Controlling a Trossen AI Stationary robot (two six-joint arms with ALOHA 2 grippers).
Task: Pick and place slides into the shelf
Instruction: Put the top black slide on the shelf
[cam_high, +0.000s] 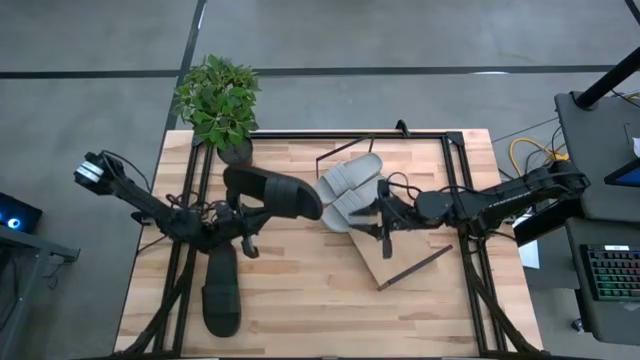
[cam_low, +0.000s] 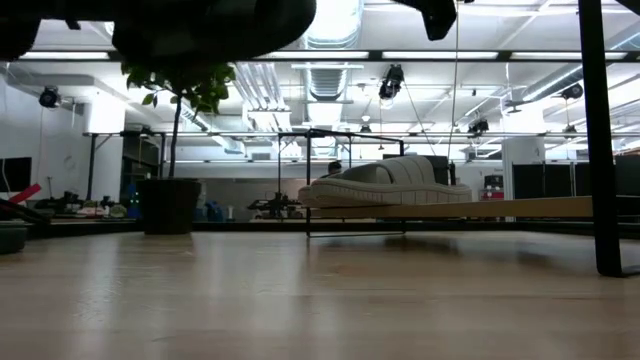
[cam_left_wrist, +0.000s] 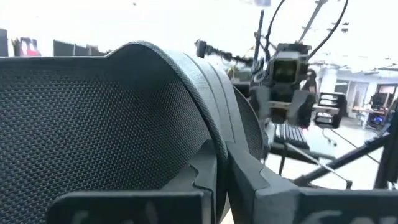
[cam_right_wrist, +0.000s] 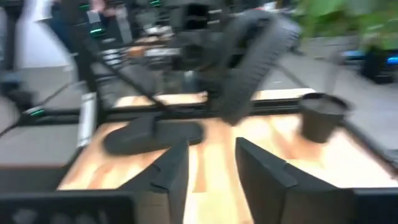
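Left gripper (cam_high: 243, 212): fingers closed on one black rubber slide sandal with a wide strap (cam_high: 272, 192), held above the slatted wooden tabletop (cam_high: 300, 300). In the left wrist view the textured sole of this held black slide (cam_left_wrist: 112, 118) fills most of the frame, pinched between the two dark fingers (cam_left_wrist: 205, 180). In the low view its dark underside (cam_low: 210, 25) hangs at the top of the frame, clear of the table surface.

Right gripper (cam_high: 383, 215): fingers parted, nothing between them; in the right wrist view the gap between the two dark fingers (cam_right_wrist: 171, 171) shows only bare wood. The gripper sits just beside the light grey pair.

Slides, four in all. Two light grey rubber slides (cam_high: 350, 190) lie side by side, touching, on the shelf, a slanted light plywood board in a thin black rod frame (cam_high: 400, 255); the low view shows them (cam_low: 385, 180) resting on the board's raised edge (cam_low: 500, 208). Two black slides: the one held by the left gripper, and a second black rubber slide (cam_high: 221, 290) lying flat on the tabletop near the left arm, well apart from the shelf; the right wrist view shows it (cam_right_wrist: 152, 134) on the wood below the lifted one (cam_right_wrist: 255, 56).

One potted green plant in a dark pot (cam_high: 220, 100) stands at the table's far left corner.
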